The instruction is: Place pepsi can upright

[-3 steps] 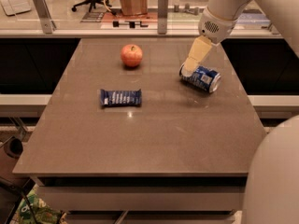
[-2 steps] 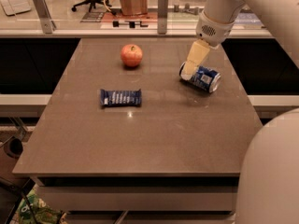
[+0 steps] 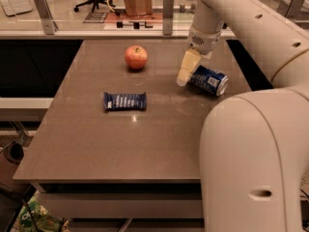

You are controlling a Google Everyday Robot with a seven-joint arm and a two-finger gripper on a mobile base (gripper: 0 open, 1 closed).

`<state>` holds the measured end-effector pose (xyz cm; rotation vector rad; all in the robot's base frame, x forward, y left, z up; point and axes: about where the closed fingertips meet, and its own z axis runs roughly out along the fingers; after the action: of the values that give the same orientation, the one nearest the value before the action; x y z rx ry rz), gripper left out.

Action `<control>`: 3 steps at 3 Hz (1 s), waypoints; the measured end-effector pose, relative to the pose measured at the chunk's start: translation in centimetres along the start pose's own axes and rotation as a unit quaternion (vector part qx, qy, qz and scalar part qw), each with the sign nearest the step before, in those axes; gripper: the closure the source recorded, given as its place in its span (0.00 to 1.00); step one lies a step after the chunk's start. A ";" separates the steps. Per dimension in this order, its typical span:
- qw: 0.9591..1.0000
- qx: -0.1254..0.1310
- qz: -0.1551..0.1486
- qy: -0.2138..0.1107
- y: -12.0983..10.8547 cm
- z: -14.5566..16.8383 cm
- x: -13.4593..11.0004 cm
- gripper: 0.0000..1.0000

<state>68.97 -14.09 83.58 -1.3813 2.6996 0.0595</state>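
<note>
The pepsi can [image 3: 210, 80], blue with white markings and a silver end, lies on its side at the right of the brown table [image 3: 96, 149]. My gripper [image 3: 185, 71] comes down from the upper right on the white arm. Its cream tip points down at the table and touches, or nearly touches, the can's left end. The can's left end is partly hidden behind the gripper.
A red apple [image 3: 136, 57] stands at the back middle of the table. A flat blue snack bar wrapper [image 3: 124, 101] lies left of centre. My bulky white arm [image 3: 256, 163] fills the lower right. Glass partition posts [image 3: 167, 11] line the far edge.
The gripper has shifted a little to the left and lower beside the can's left end. The arm's lower part now covers more of the right side. The can has not moved.
</note>
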 end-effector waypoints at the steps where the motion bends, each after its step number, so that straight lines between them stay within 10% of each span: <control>1: 1.000 0.009 0.010 0.001 -1.1 1.8 -1.2 0.17; 3: 1.000 0.012 0.008 -0.006 -1.3 1.9 -1.7 0.62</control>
<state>71.12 -13.30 81.88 -1.3485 2.6933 0.0358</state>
